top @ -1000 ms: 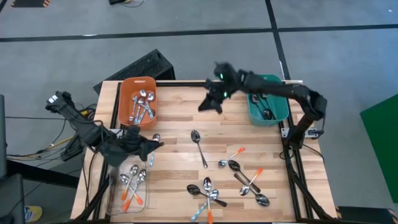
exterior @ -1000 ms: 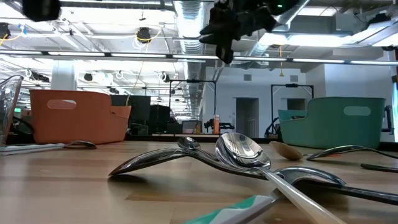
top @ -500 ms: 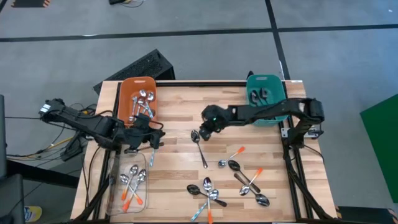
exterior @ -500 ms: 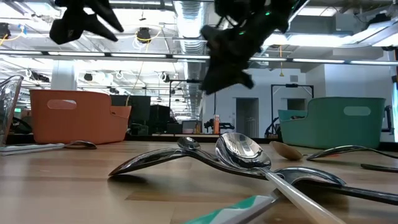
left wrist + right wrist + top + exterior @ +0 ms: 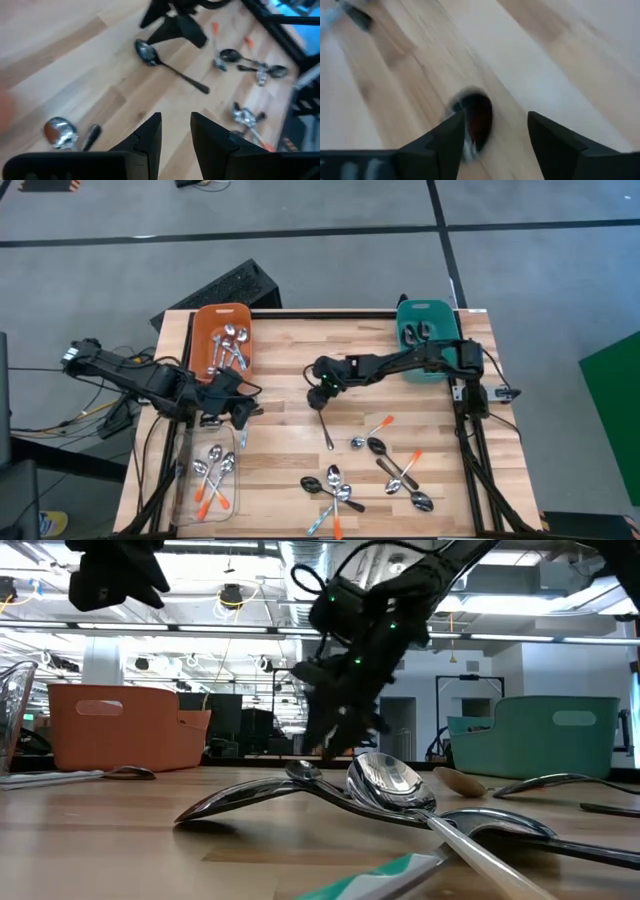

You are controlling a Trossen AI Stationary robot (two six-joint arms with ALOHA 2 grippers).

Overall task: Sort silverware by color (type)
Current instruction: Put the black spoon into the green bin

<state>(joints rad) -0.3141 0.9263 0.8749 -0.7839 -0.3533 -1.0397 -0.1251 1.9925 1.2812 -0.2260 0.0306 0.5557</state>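
A dark spoon lies alone at the table's middle, bowl toward the far edge. My right gripper is low over that bowl, open, with one finger on each side; the low view shows the right gripper just above the wood. My left gripper hovers at the left, its fingers a little apart with nothing between them, next to a silver spoon lying flat on the table. My right gripper comes at the dark spoon's bowl from above with open fingers on either side of it. One finger overlaps the bowl's edge in the wrist view. I cannot tell whether it touches.
An orange bin with silver spoons stands far left and a teal bin with dark spoons far right. A clear tray with orange-handled spoons sits near left. Loose mixed spoons lie near right.
My right gripper has moved from high over the table's far middle a little toward the near side, and has come down onto the lone dark spoon's bowl. My left arm has stretched out lower, and its gripper stays by the silver spoon.
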